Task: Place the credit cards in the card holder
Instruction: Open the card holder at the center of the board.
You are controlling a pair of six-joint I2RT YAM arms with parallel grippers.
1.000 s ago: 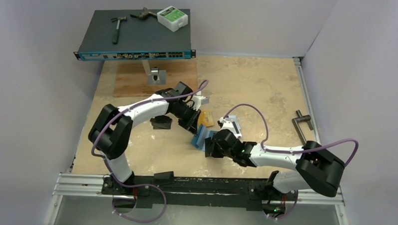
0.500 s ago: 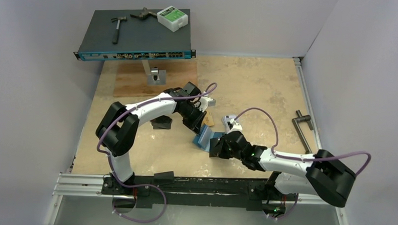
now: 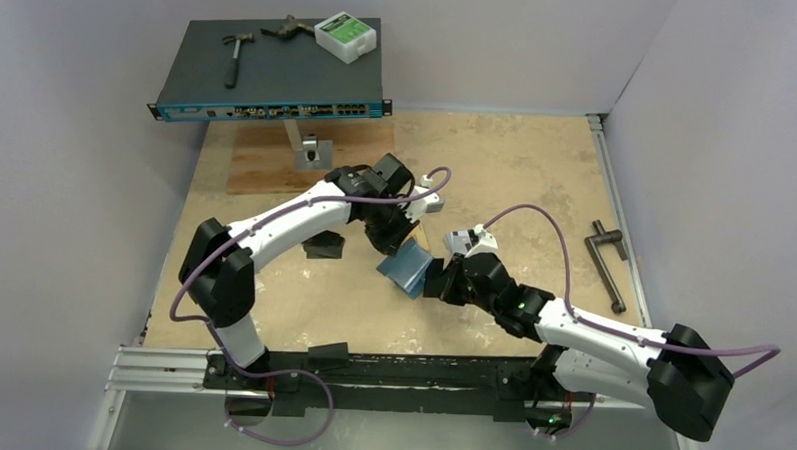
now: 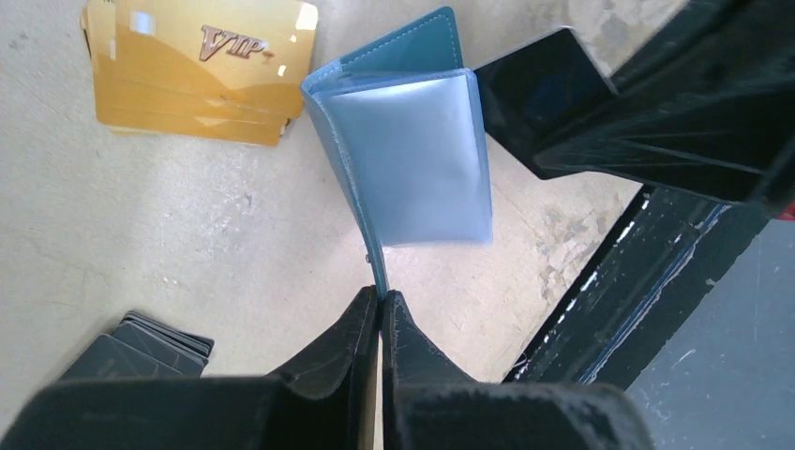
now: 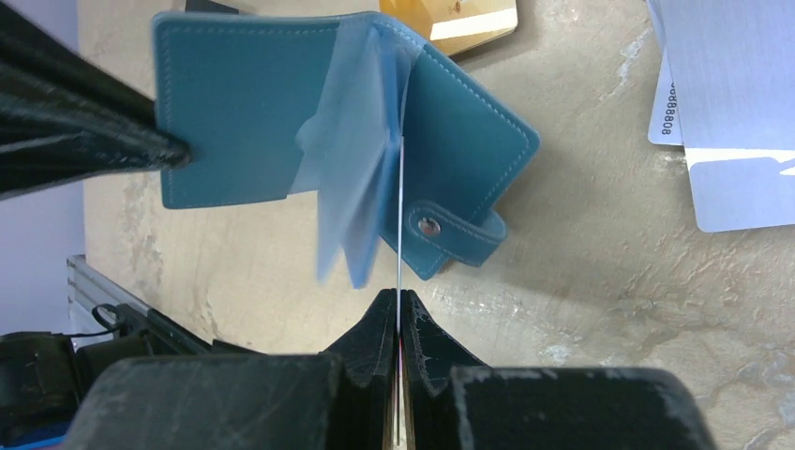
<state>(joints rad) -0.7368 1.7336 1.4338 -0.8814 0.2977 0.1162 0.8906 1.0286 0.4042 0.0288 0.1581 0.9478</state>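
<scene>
The card holder [image 5: 244,112] looks like matt, stitched teal leather. Its pockets [image 4: 412,159] are glossy translucent plastic. The credit cards [image 4: 197,70] are shiny gold, and the surface [image 4: 141,225] is rough, stone-like beige.

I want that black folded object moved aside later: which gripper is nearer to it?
Left. The left gripper, shut on the card holder, is just right of the black folded object; the right gripper, holding a credit card, lies beyond the holder.

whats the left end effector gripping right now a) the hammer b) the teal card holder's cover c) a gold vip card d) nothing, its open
b: the left end effector is shut on the cover edge of the card holder, and the gold cards lie apart from it.
</scene>
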